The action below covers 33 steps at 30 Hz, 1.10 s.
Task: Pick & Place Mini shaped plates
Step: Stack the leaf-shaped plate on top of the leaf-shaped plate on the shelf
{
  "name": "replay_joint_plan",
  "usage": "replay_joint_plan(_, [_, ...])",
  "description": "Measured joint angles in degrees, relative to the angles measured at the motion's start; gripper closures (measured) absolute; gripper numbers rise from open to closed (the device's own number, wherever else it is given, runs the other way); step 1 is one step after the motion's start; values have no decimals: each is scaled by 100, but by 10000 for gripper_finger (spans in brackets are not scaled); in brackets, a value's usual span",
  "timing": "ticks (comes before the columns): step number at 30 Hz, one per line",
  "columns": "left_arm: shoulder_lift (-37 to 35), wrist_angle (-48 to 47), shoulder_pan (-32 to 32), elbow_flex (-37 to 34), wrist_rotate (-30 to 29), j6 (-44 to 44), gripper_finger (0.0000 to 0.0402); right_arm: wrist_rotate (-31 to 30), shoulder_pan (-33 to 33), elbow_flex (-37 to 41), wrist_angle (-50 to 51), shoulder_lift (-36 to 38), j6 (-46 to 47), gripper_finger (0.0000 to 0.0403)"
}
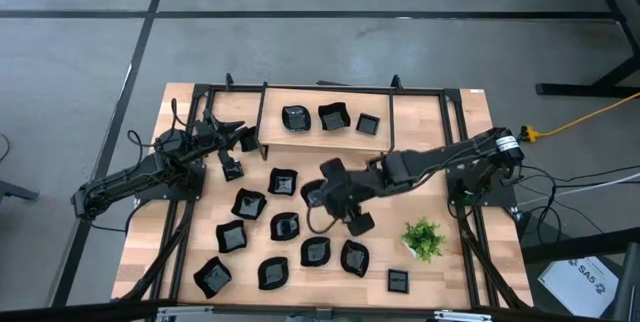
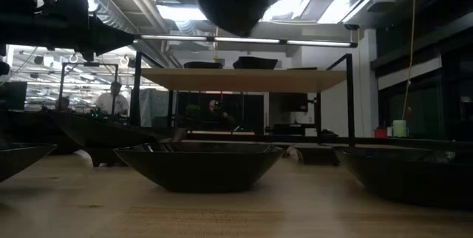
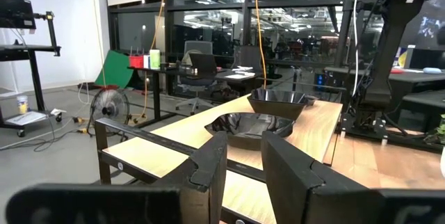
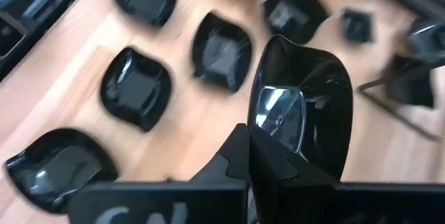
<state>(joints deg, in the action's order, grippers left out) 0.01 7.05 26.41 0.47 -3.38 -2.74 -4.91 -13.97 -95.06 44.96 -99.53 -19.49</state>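
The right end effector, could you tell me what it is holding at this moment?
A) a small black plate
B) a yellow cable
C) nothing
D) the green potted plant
A: in the right wrist view the right end effector is shut on the rim of a glossy black plate, lifted above the other plates on the table.

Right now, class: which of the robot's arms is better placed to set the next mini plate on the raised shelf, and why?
The right. Its gripper is already shut on a black dish, held above the table's middle. The left gripper is open and empty beside the shelf, which carries three dishes already.
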Motion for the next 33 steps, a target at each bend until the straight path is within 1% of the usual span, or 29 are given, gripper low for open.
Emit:
replay_joint_plan(7, [-2,0,-1,-1,0,0,315,-10,654,-474,-143,0,-364,400])
replay_joint_plan(13, [-2,0,0,-2,0,-2,315,-4,1308,-523,-669,0,-916,400])
replay_joint_plan(16, [-2,0,-2,0,0,0,315,-2,1631,-523,-1008,-26,-927,400])
replay_joint_plan(20, [0,0,0,-2,0,0,315,0,1969,-523,-1552,-104,-189,400])
replay_joint_plan(24, [-2,0,-1,-2,1,0,315,2,2144,-525,-1880,-206,432,400])
replay_joint_plan(29, [0,1,0,0,1,-1,315,17,2256,-527,-1956,-422,1209,400])
replay_joint_plan(33, [-2,2,-2,-2,0,0,315,-2,2330,-525,-1919,-595,1491,400])
